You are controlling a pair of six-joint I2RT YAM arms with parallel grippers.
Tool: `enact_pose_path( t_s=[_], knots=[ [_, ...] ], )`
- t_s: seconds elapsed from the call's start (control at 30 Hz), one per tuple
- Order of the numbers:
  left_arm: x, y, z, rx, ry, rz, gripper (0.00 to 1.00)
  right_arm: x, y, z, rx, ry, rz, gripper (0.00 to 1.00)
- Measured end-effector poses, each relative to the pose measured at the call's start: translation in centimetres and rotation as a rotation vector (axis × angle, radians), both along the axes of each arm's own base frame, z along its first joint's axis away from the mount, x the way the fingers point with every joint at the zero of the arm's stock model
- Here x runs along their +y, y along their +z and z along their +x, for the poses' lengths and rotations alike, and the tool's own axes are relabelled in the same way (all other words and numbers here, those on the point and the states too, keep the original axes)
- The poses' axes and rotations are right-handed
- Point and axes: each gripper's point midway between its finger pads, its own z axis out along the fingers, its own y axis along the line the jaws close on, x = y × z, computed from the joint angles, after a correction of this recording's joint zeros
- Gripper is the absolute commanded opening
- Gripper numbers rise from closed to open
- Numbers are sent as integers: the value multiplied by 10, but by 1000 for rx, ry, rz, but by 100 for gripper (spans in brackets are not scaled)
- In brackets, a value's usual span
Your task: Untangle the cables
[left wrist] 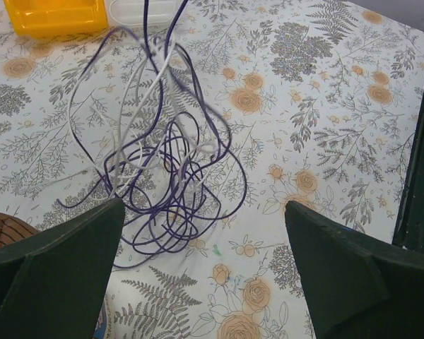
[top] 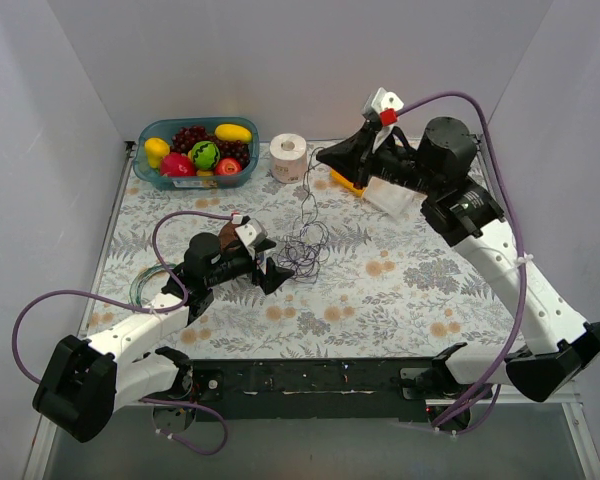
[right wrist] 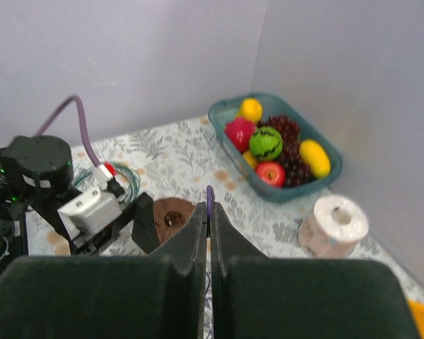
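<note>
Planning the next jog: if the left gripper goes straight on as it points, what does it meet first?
The cables, most likely: the tangle lies just ahead of the open left gripper, in line with its gap. How near is hard to judge from the wrist view.

We can read no text, label, brand, number or sign in any of the three views.

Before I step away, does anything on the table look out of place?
Only the cables: a tangled heap mid-table, with one strand lifted off it into the shut right gripper. Nothing looks spilled or broken.
</note>
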Motion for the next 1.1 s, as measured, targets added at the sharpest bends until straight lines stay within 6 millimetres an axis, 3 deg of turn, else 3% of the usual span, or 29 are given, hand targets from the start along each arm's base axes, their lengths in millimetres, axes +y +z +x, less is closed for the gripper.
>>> enact_pose_path(
  t_s=[0.23, 0.33, 0.47, 0.67, 0.77, 0.8, 0.87, 0.97, 1.1],
  knots=[
    [0, 0, 1, -18, -4, 10, 97, -4, 79, -25, -192, 57, 113, 1],
    [1, 1, 2, -46, -9, 23, 97, -6, 101, -32, -250, 73, 147, 1],
    [-1, 18, 9, -117, -15, 25, 97, 0, 104, -28, -257, 86, 153, 1],
    [-20, 73, 23, -275, -63, -52, 96, 10, 92, -22, -225, 105, 138, 1],
    [-38, 73, 16, -289, -131, -64, 91, 11, 94, -25, -230, 114, 144, 1],
    [-45, 69, 10, -280, -160, -63, 87, 11, 95, -26, -232, 116, 145, 1],
    [-56, 61, 2, -261, -205, -59, 55, 11, 96, -27, -232, 118, 146, 1],
    [-63, 53, -3, -238, -228, -54, 23, 11, 96, -27, -233, 117, 147, 1],
    [-60, 52, 3, -269, -197, -37, 4, 7, 98, -23, -245, 78, 142, 1]
  ],
)
